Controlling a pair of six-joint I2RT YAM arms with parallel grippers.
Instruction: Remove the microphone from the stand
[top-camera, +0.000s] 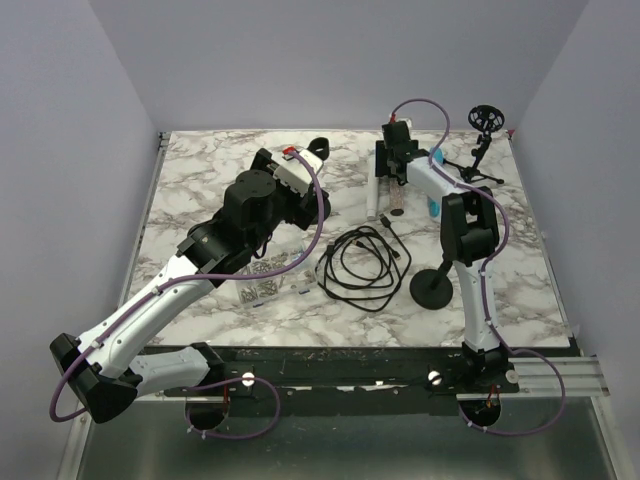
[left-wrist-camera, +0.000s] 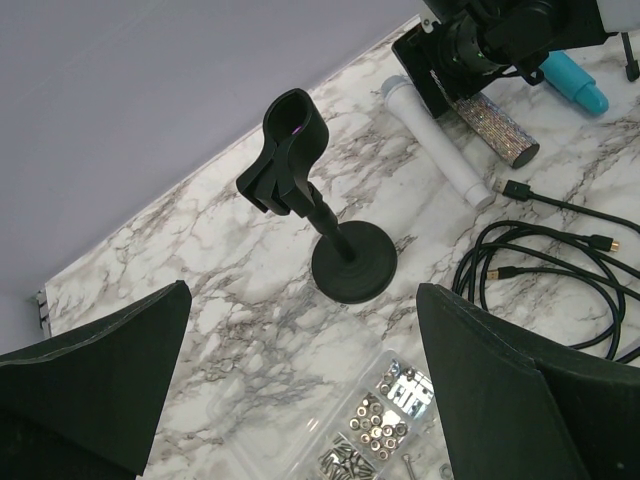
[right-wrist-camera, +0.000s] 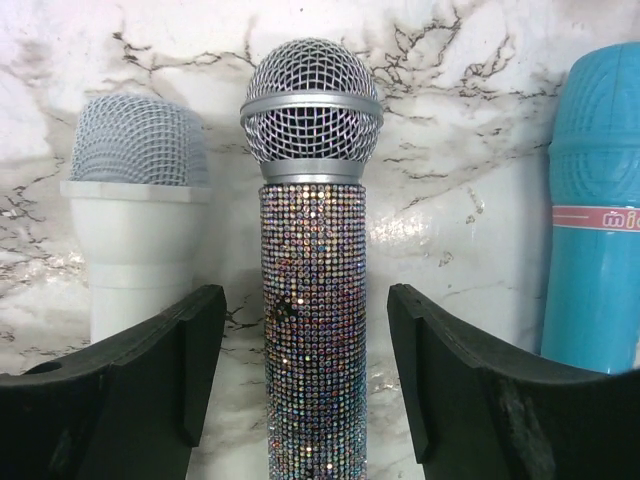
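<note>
A rhinestone-covered microphone (right-wrist-camera: 312, 300) with a silver mesh head lies flat on the marble table. My right gripper (right-wrist-camera: 305, 370) is open, one finger on each side of the microphone's body and not touching it. In the top view the right gripper (top-camera: 397, 165) is over this microphone (top-camera: 397, 203). A black desk stand (left-wrist-camera: 340, 250) with an empty clip (left-wrist-camera: 293, 130) stands upright; it also shows in the top view (top-camera: 318, 146). My left gripper (left-wrist-camera: 300, 400) is open and empty, high above the table and clear of the stand. In the top view the left gripper (top-camera: 300, 168) is beside it.
A white microphone (right-wrist-camera: 135, 220) and a blue one (right-wrist-camera: 595, 230) lie on either side of the rhinestone one. Coiled black cables (top-camera: 362, 265), a clear box of screws and nuts (left-wrist-camera: 375, 420), a round black base (top-camera: 432, 288) and a tripod stand (top-camera: 482, 140) are on the table.
</note>
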